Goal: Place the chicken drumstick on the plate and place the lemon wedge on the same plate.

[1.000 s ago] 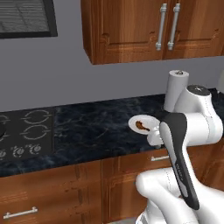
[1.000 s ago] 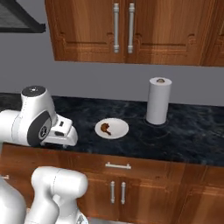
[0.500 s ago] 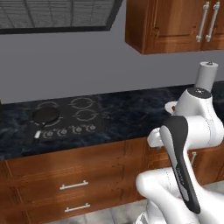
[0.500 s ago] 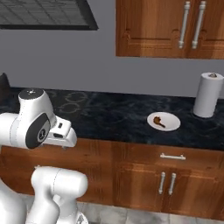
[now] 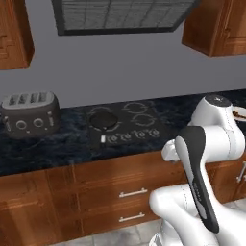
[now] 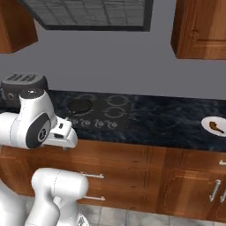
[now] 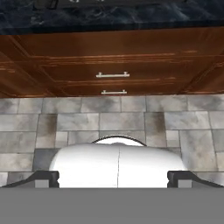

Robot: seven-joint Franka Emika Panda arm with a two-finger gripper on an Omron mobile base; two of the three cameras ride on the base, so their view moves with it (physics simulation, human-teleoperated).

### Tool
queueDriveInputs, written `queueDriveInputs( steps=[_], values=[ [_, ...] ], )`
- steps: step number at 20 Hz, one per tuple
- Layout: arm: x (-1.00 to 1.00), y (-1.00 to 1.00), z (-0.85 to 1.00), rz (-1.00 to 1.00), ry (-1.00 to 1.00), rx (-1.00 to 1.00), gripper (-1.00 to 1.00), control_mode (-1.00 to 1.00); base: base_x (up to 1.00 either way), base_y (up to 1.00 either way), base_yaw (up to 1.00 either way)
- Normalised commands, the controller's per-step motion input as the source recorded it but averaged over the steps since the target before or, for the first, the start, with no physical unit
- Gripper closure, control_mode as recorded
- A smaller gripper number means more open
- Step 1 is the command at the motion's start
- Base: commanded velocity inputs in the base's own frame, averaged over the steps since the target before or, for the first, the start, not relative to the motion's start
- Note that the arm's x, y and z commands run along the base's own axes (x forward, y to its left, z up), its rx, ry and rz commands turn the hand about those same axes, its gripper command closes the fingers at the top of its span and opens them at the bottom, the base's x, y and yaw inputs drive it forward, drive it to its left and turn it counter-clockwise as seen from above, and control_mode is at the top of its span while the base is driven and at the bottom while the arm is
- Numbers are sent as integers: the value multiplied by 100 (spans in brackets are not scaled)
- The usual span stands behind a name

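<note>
Plate: white, far right on the dark surface, chicken drumstick lying on it.
Lemon wedge: not located.
Tool: fingertips wide apart, empty, aimed down at the floor tiles and drawers.
Also present: stovetop, toaster at left.
Step judged: drumstick done; wedge search pending. Next move calls for finding the wedge.

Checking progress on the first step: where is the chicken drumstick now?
In the right base view, the chicken drumstick lies on the plate at the far right of the dark counter, right of the cooktop.
</note>
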Motion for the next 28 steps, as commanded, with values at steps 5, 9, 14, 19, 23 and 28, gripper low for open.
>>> queueDriveInputs(
  steps=[5,9,14,19,23,28],
  values=[
    [0,0,0,0,0,0,-100,100,9,100,0],
    [0,0,0,0,0,0,-100,100,43,100,0],
    [0,0,0,0,0,0,-100,100,64,100,0],
    [0,0,0,0,0,0,-100,100,56,100,0],
    [0,0,0,0,0,0,-100,100,22,99,0],
    [0,0,0,0,0,0,-100,100,24,72,0]
  ],
)
